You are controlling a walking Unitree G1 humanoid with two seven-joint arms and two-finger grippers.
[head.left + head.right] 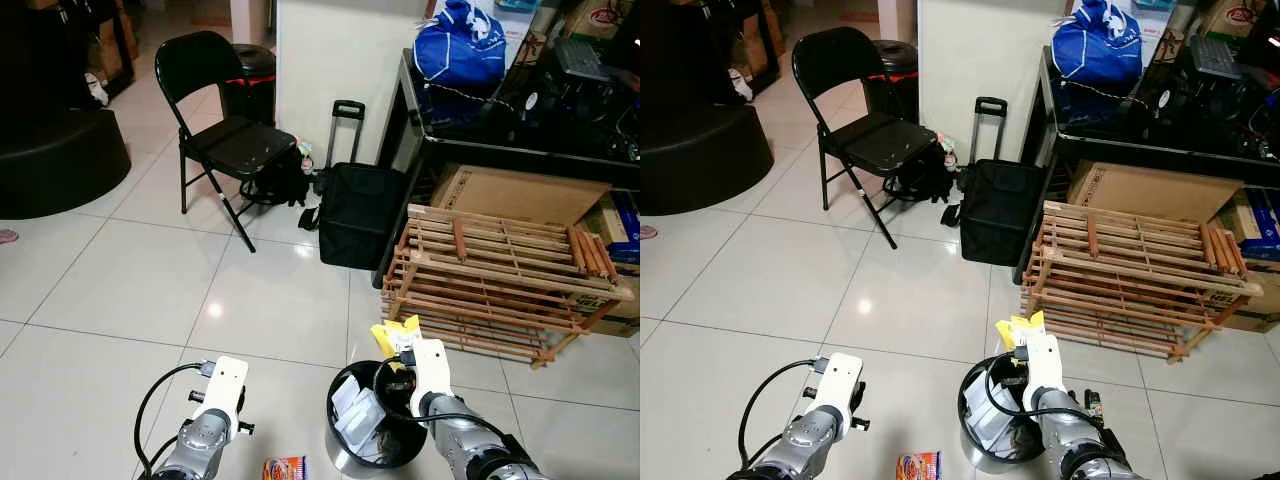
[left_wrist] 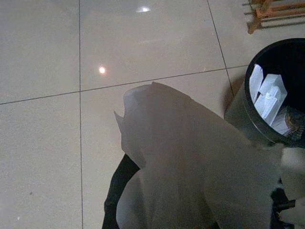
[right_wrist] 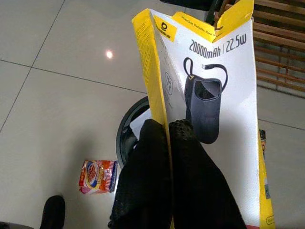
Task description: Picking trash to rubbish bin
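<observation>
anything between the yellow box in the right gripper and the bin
Nothing visible does. The right gripper is shut on the yellow box above the far rim of the black bin, whose mouth is open and part filled with white paper.

- The bin (image 1: 372,425) stands on the floor (image 1: 130,290) in front of the robot, paper scraps (image 1: 357,412) inside it.
- The snack packet (image 1: 284,468) lies on the floor just left of the bin.
- The rack (image 1: 500,280) sits behind the bin — to its right.
- The suitcase (image 1: 356,212) stands left of the rack; the chair (image 1: 215,125) further left.
</observation>
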